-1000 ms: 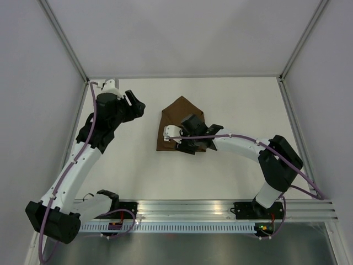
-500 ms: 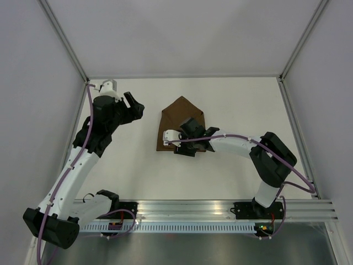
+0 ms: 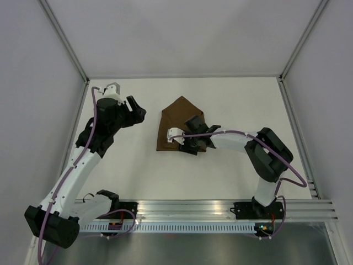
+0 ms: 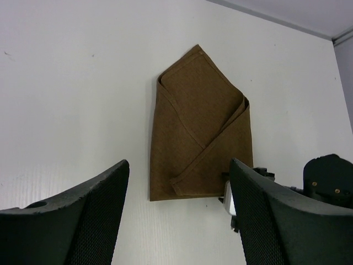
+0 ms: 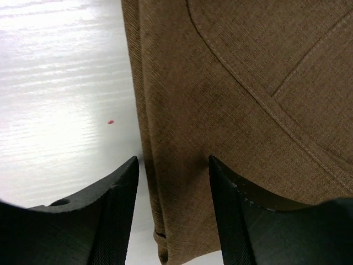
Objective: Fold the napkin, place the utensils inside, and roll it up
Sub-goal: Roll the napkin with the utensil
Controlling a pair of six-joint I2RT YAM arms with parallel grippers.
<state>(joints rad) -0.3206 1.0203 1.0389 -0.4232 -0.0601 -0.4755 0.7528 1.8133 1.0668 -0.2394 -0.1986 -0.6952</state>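
Coarse brown cloth on a smooth white tabletop, among plastic and metal.
The napkin point(image 5: 248, 110) is matt woven fabric, its threads plain to see up close and its edges hemmed. The table point(image 3: 231, 105) is white and smooth, with a soft sheen and faint streaks. The fingers point(image 4: 99, 215) of the left gripper point(image 4: 179, 165) are matt black plastic with a fine mesh texture; those of the right gripper point(image 5: 174, 160) look the same. The arms point(image 3: 71, 176) wear white plastic shells, and the near rail point(image 3: 193, 208) is brushed metal.
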